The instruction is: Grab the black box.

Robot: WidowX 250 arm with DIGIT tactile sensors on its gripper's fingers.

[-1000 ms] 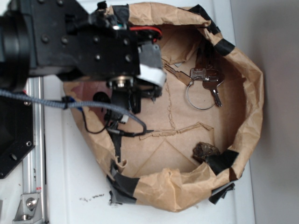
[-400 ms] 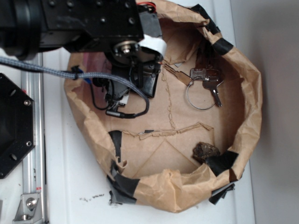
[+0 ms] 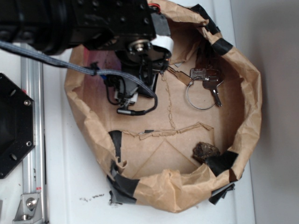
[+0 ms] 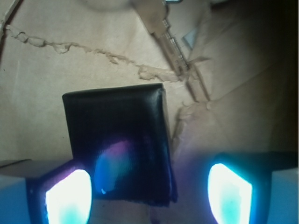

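The black box [image 4: 119, 140] lies flat on the brown paper floor in the wrist view, square and glossy. My gripper [image 4: 147, 196] is open. Its two glowing fingertips [image 4: 65, 196] straddle the box's near edge, with the left one close beside it and the right one apart with a gap. In the exterior view the gripper [image 3: 140, 77] hangs over the back left of the paper bag [image 3: 247, 107] and hides the box.
A key ring with keys [image 3: 203, 84] lies right of the gripper, and one key [image 4: 166, 35] shows past the box. A dark lump [image 3: 205, 150] sits at the bag's front right. A black hexagonal plate [image 3: 11, 126] and a metal rail [image 3: 32, 149] stand to the left.
The arm has moved toward the back and right of the bag, closer to the keys. Its cable has swung along with it.
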